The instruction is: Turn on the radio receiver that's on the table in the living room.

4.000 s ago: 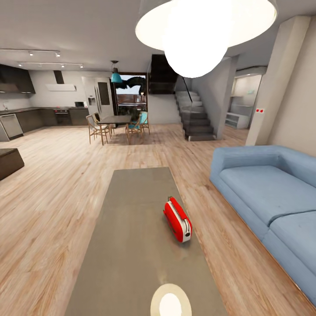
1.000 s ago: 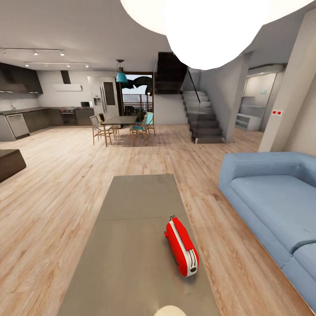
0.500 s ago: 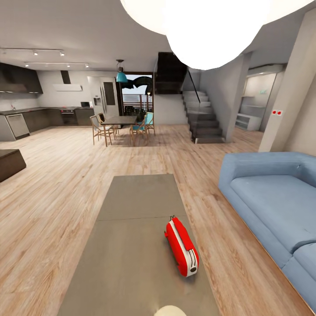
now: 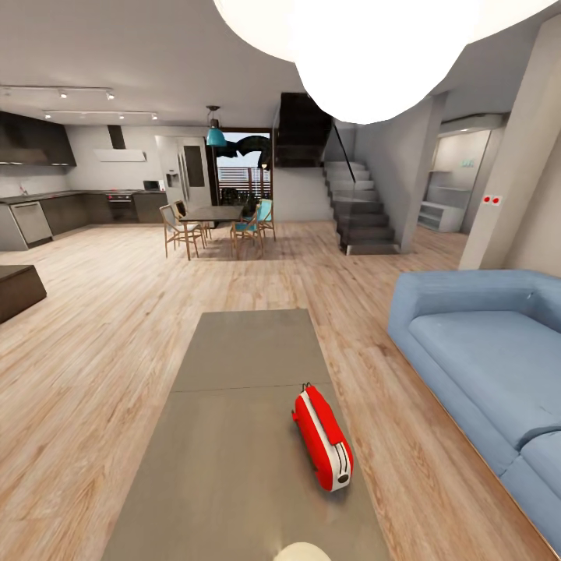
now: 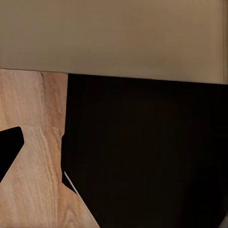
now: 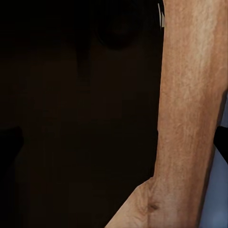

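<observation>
Parked at the near end of the desk (image 4: 234, 436) with the radio (image 4: 322, 437) lying toward its right edge beside the sofa (image 4: 483, 351), reach not begun; next, bringing a hand to its switch; hands' opening impossible to tell.

Head camera looks forward-down along the table (image 4: 234, 436); both wrist cameras sit close over dark shapes, sharing the wood floor (image 5: 33, 156).
</observation>
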{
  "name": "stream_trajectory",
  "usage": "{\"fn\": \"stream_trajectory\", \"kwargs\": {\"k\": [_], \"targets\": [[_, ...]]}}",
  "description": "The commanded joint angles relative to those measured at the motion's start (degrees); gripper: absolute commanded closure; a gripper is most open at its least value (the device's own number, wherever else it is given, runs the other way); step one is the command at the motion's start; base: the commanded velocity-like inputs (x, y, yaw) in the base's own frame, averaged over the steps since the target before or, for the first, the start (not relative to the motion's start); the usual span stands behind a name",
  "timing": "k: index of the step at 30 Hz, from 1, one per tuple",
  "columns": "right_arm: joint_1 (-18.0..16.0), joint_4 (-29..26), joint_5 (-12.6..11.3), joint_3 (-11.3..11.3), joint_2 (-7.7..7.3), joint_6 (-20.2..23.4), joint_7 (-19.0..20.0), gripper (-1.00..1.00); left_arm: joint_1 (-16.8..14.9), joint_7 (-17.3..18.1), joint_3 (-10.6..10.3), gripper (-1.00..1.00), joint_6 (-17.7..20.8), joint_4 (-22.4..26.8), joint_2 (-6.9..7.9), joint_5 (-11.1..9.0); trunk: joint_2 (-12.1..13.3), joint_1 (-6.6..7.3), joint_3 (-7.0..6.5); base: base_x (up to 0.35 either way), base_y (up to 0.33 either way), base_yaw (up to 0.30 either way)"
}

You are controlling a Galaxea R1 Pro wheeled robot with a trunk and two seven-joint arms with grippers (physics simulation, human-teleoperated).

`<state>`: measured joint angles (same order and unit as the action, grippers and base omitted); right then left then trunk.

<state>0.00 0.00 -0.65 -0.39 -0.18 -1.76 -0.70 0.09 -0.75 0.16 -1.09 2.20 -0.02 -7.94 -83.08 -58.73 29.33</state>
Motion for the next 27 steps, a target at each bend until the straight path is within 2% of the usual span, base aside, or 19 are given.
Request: {"fn": "stream_trajectory", "kwargs": {"k": [1,10,27], "targets": [[0.0,0.0,0.0,0.0,0.00,0.0,0.0,-1.00,0.0,0.0,0.0,-1.00,0.0,0.0,-0.01,0.0,0.0,0.00,0.00,0.000,0.000,0.000],[0.0,0.0,-0.1,0.0,-0.05,0.0,0.0,-1.00,0.0,0.1,-0.1,-1.00,0.0,0.0,-0.07,0.0,0.0,0.00,0.00,0.000,0.000,0.000],[0.0,0.0,-0.1,-0.1,-0.09,0.0,0.0,-1.00,0.0,0.2,-0.1,-1.00,0.0,0.0,0.02,0.0,6.8,3.73,-3.05,0.000,0.000,0.000]]}}
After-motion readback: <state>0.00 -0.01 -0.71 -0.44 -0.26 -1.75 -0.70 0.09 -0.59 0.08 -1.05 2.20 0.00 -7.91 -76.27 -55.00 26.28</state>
